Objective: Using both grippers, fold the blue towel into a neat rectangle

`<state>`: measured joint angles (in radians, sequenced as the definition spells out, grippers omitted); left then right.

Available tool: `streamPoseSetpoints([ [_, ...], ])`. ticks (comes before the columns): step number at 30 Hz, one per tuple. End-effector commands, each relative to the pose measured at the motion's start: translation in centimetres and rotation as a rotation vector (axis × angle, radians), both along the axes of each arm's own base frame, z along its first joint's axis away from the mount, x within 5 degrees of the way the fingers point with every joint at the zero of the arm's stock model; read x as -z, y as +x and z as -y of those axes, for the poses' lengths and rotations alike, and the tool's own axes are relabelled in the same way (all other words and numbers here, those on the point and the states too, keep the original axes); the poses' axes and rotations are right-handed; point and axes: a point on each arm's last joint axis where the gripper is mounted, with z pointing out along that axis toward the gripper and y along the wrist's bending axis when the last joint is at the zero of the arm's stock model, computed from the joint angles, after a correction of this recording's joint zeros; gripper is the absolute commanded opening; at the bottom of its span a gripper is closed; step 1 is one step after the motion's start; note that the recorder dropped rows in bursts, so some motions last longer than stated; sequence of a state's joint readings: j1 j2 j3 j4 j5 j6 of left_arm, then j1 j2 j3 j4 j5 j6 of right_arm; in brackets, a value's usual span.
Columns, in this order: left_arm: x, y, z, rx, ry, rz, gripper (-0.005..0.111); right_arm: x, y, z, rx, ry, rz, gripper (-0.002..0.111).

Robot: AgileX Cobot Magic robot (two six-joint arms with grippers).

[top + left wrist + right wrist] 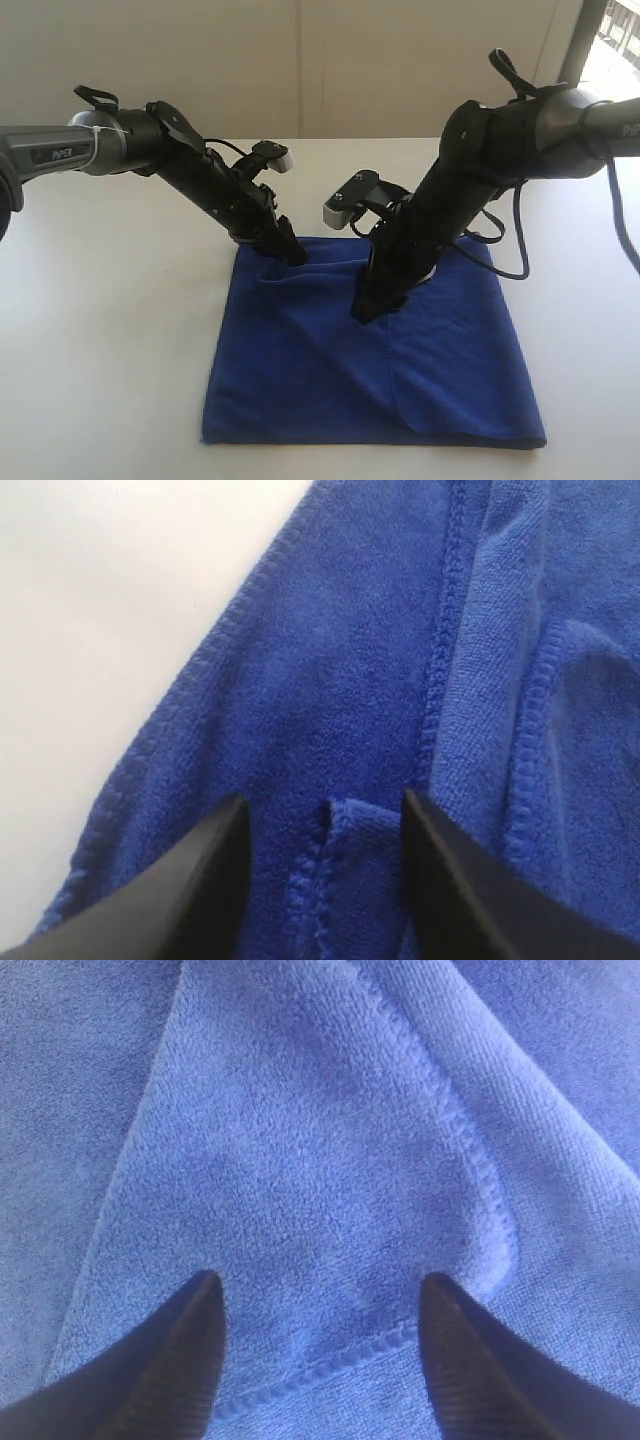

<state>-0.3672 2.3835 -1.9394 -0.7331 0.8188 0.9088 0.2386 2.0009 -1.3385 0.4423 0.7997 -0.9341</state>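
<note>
Exterior view: blue towel (370,370) flat on table (100,350).

A smooth, matte white tabletop (100,330) runs from the near edge of the scene to the far side, evenly lit on the left and right. Behind its far edge stands a plain cream wall (200,50), crossed by a thin vertical seam (299,60). At the far right, a dark upright window frame (577,40) borders a strip of bright daylit glass (622,45).
</note>
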Motion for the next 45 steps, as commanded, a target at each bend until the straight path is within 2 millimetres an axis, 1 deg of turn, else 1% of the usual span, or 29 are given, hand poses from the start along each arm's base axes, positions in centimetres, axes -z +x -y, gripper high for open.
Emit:
streamPoseSetpoints([
  [1,-0.2,-0.2,0.3,0.016,-0.017,-0.003,0.057,0.0,-0.1,0.1,-0.011,-0.007,-0.002,0.055],
  [3,-0.2,-0.2,0.3,0.015,-0.019,-0.004,0.052,0.0,-0.1,0.1,-0.012,-0.008,-0.002,0.055],
  [9,-0.2,-0.2,0.3,0.019,-0.019,-0.008,0.030,0.0,-0.1,0.1,-0.015,-0.013,-0.001,0.055],
  [11,-0.2,-0.2,0.3,0.019,-0.019,-0.009,0.025,0.0,-0.1,0.1,-0.016,-0.014,0.000,0.055],
  [12,-0.2,-0.2,0.3,0.020,-0.019,-0.009,0.024,0.0,-0.1,0.1,-0.016,-0.014,0.000,0.055],
  [20,-0.2,-0.7,0.3,0.056,-0.020,-0.046,0.023,0.2,-0.1,0.6,-0.004,-0.072,0.000,0.055],
  [21,-0.2,-0.7,0.3,0.061,-0.020,-0.047,0.022,0.2,-0.1,0.7,0.000,-0.075,-0.001,0.055],
  [23,-0.2,-0.8,0.3,0.075,-0.020,-0.044,0.014,0.2,-0.1,0.7,0.003,-0.074,-0.002,0.055],
  [25,-0.2,-0.8,0.3,0.077,-0.020,-0.042,0.002,0.2,-0.1,0.7,0.005,-0.074,-0.003,0.055],
  [26,-0.2,-0.8,0.3,0.077,-0.020,-0.042,0.000,0.2,-0.1,0.7,0.005,-0.074,-0.001,0.055],
  [33,-0.4,-0.7,0.3,0.071,-0.021,-0.033,0.000,0.0,0.3,0.4,0.029,-0.037,0.037,0.055],
  [41,-2.2,-0.5,0.0,0.051,-0.033,0.018,0.000,-0.3,1.6,0.3,0.071,-0.013,0.169,0.055],
  [45,-3.4,-0.1,-0.6,0.014,-0.046,0.055,0.000,0.6,1.8,0.3,0.076,-0.019,0.160,0.055],
])
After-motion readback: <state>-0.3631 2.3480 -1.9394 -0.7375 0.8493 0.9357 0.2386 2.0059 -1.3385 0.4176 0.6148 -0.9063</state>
